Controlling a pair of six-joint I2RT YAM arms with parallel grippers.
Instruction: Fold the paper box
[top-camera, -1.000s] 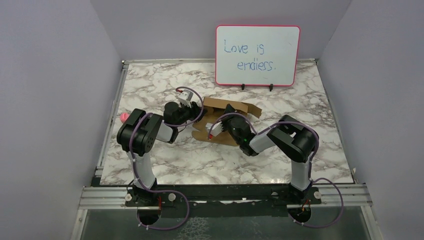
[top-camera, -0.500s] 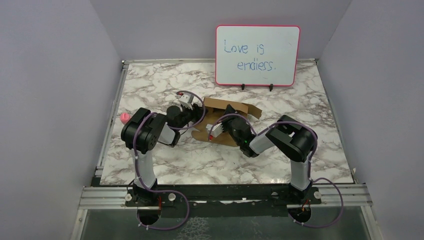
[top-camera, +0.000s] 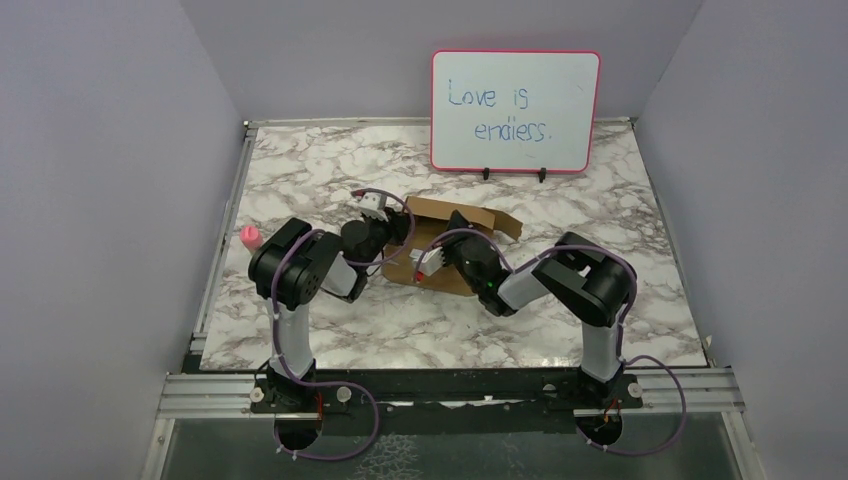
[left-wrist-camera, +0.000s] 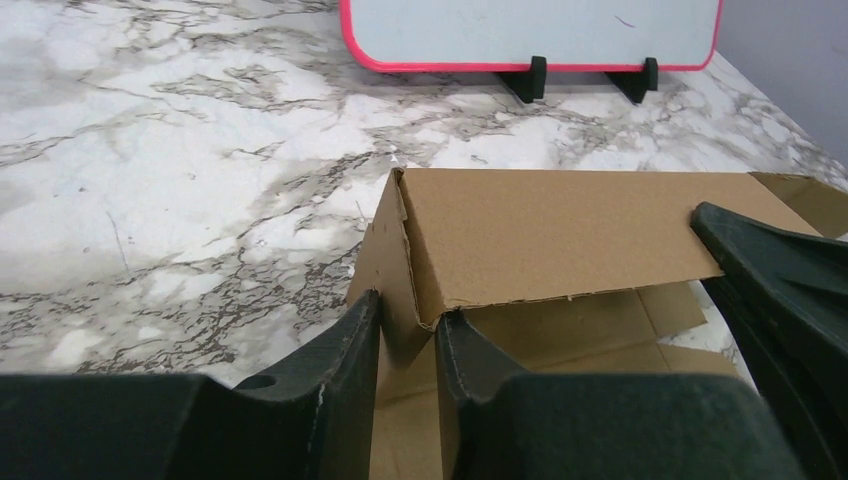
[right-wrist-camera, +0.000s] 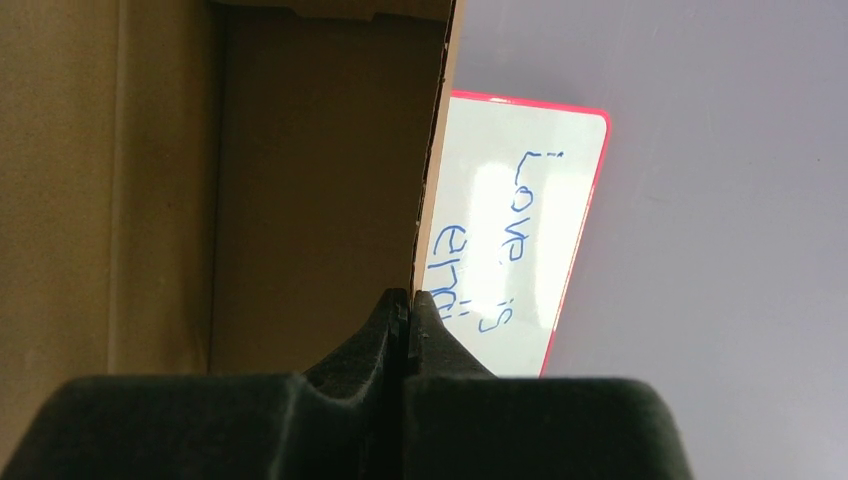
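Paper box (top-camera: 445, 212) lies on the marble table (top-camera: 620, 220) about midway across. It is nearer to me than the pink-framed whiteboard (top-camera: 515, 110) standing at the far edge, and it sits between my two arms. From the overhead view I read it as half formed: plain brown card with a far wall raised, a loose flap sticking out to the right, and the base flat on the marble.

My left gripper (left-wrist-camera: 408, 325) is at the box's left end. On its wrist camera the two dark fingers (left-wrist-camera: 345, 350) straddle the corner where a short side wall meets a long panel folded over the top. The card does not yet fill the gap between them, so I call it still closing on that corner of the paper box. The side wall there stands roughly upright.

My right gripper (right-wrist-camera: 408, 295) reaches in from the right over the middle of the box. Its wrist camera shows the fingertips pressed together, with the thin edge of a card panel running straight into the seam between them. I take that as a pinch on the panel's edge. Brown card fills the left of that view, and the whiteboard's blue handwriting shows past the edge.

A small pink object (top-camera: 249, 236) sits near the table's left edge, well apart from the box; I cannot tell what it is
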